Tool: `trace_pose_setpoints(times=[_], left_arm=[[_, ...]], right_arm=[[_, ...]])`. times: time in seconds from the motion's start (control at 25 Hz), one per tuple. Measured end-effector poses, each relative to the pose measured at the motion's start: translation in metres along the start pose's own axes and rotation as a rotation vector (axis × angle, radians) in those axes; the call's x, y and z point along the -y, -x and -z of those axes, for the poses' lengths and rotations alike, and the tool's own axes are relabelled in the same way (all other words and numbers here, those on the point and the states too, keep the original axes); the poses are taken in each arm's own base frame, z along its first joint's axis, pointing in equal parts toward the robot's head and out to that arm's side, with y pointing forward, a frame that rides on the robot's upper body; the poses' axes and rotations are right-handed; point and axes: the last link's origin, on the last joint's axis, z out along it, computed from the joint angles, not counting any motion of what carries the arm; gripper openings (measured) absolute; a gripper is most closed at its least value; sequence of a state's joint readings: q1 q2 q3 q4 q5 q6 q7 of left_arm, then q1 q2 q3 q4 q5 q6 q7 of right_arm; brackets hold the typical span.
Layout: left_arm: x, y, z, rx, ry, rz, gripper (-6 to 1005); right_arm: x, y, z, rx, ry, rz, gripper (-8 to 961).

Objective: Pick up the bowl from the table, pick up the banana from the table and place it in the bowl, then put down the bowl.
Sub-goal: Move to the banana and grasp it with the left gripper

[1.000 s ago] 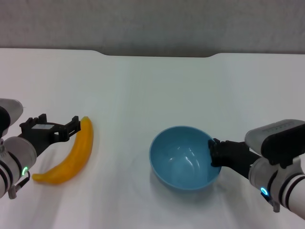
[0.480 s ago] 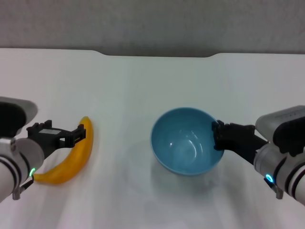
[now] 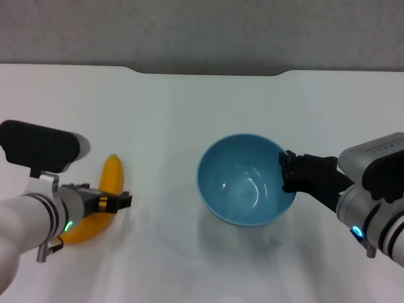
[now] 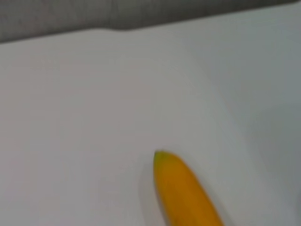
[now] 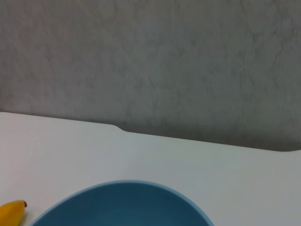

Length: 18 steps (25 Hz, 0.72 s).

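Blue bowl (image 3: 245,187) held just off the desk (image 3: 189,113) by right fingers (image 3: 291,172) pinching its rim; left fingers (image 3: 117,202) spread over banana (image 3: 107,189) lying left: lower squarely astride its middle, close firmly, keep bowl level.

Banana (image 3: 107,189) middle behind left gripper (image 3: 120,202)

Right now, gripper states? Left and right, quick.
Left gripper: over the banana, which lies on the table; wide open.
Right gripper: shut on the bowl rim, bowl lifted.
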<state>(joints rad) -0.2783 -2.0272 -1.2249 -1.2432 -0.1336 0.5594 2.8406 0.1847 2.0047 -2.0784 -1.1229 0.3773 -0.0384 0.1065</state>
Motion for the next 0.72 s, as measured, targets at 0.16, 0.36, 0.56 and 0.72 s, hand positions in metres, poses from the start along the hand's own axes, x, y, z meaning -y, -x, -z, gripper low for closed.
trace_pose_setpoints(times=[0.16, 0.36, 0.56, 0.72], left_arm=[[0.0013, 0.0035, -0.0085, 0.043, -0.012, -0.013, 887], [0.0035, 0.0034, -0.0093, 0.051, -0.019, -0.011, 885], [0.0029, 0.0035, -0.0095, 0.061, -0.021, -0.013, 883], [0.0014, 0.0022, -0.0099, 0.076, -0.022, -0.022, 882]], right_arm=[[-0.0009, 0.0012, 0.0008, 0.006, 0.001, 0.014, 50], [-0.0029, 0.0017, 0.0008, 0.008, 0.006, 0.018, 52], [-0.0038, 0.0027, 0.0008, 0.012, 0.009, 0.018, 53], [-0.0045, 0.0035, 0.0008, 0.015, 0.011, 0.019, 54]])
